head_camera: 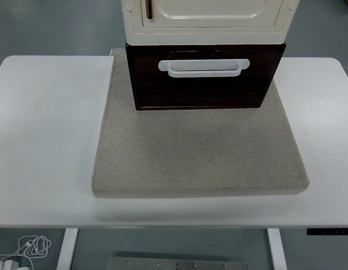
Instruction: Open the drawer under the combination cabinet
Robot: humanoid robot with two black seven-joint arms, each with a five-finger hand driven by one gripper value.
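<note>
Neither hand shows in the head view, so the state of the fingers cannot be told — no arm reaches in from either side edge.

The drawer [205, 76] sits at the far edge of the table [44, 129], roughly centred between its left and right sides. It is dark brown, almost black, and its front faces the near edge. A white handle [204, 67] runs across the upper part of that front (a wide, flat loop with rounded ends). The drawer front stands flush under the cabinet [206, 19], a cream body with a raised panel door and a thin brown pull near its left side; only its lower part is in the picture, the rest is cut off at the top.

Both rest on a mat [199, 160] — grey-beige, felt-like, thick, with rounded corners. The mat lies on the middle of the table, its far edge at the table's far edge and its near edge short of the table's near edge, leaving a bare white strip in front. The drawer stands on the mat's far part, and the mat's near half is bare.

Below the table's near left corner, on the floor, lies a white cable [29, 246], loosely coiled. White table legs show under the near edge at both sides.
</note>
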